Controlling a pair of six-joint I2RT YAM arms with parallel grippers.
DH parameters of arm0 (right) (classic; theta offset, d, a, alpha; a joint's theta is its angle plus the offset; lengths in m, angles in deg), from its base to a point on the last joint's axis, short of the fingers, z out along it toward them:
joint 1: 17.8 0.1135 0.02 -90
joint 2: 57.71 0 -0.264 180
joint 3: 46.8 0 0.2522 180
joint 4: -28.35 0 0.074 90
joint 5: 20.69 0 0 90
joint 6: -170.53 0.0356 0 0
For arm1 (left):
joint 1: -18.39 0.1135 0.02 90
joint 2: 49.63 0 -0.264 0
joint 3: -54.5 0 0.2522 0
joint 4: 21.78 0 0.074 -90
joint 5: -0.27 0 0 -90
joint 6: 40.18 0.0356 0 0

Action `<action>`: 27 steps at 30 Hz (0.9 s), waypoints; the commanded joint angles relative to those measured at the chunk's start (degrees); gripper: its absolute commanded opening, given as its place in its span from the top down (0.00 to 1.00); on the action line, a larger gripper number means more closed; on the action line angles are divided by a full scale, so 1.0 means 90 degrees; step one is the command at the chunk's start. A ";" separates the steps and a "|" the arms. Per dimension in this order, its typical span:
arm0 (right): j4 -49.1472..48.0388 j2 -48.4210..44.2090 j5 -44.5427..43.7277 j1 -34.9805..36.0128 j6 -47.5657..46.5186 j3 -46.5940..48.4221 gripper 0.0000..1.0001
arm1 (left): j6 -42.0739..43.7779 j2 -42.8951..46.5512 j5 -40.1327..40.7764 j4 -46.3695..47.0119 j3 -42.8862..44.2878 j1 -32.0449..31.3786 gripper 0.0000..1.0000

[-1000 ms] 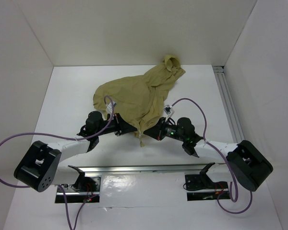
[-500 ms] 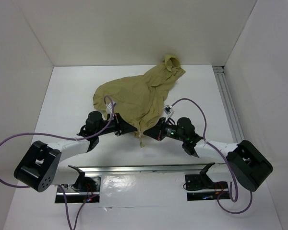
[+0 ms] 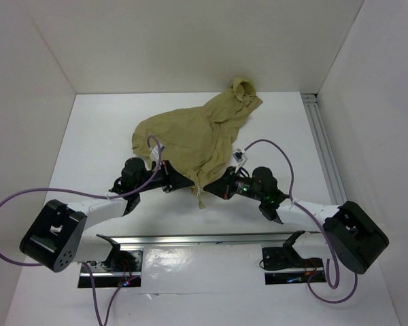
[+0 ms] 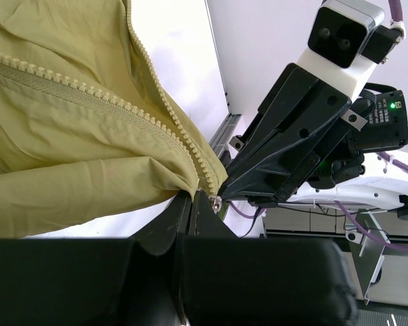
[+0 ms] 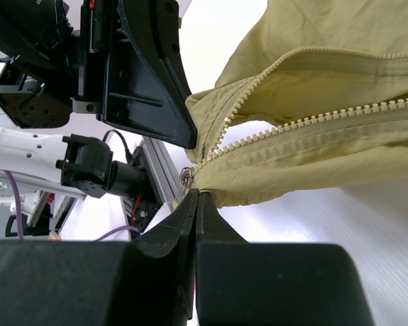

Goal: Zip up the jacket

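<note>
The olive-tan jacket (image 3: 194, 132) lies crumpled in the middle of the white table, hood toward the far wall, its lower hem toward me. My left gripper (image 3: 190, 183) is shut on the left hem corner beside the open zipper (image 4: 88, 88). My right gripper (image 3: 214, 187) is shut on the right hem corner, just under the metal zipper slider (image 5: 188, 178). Both grippers meet at the jacket's bottom end (image 3: 200, 193), tips nearly touching. The zipper teeth (image 5: 306, 122) run apart and unjoined above the slider. In the left wrist view the fabric (image 4: 68, 170) is pinched at my fingertips (image 4: 190, 200).
An aluminium rail (image 3: 323, 142) runs along the table's right side and another (image 3: 211, 239) along the near edge by the arm bases. Purple cables (image 3: 13, 204) loop off both arms. White walls enclose the table on three sides.
The right arm has hardly moved. The left arm and the jacket look unchanged.
</note>
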 commanded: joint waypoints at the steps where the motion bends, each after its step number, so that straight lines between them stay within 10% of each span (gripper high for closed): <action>1: -0.0393 -0.0143 0.0003 -0.0033 -0.0003 -0.0024 1.00 | -0.0020 0.0092 0.0001 0.0321 0.0113 0.0034 1.00; 27: -0.0344 0.0189 0.0061 -0.0033 -0.0179 0.0152 1.00 | -0.0020 0.0219 0.0059 0.0263 0.0055 0.0034 1.00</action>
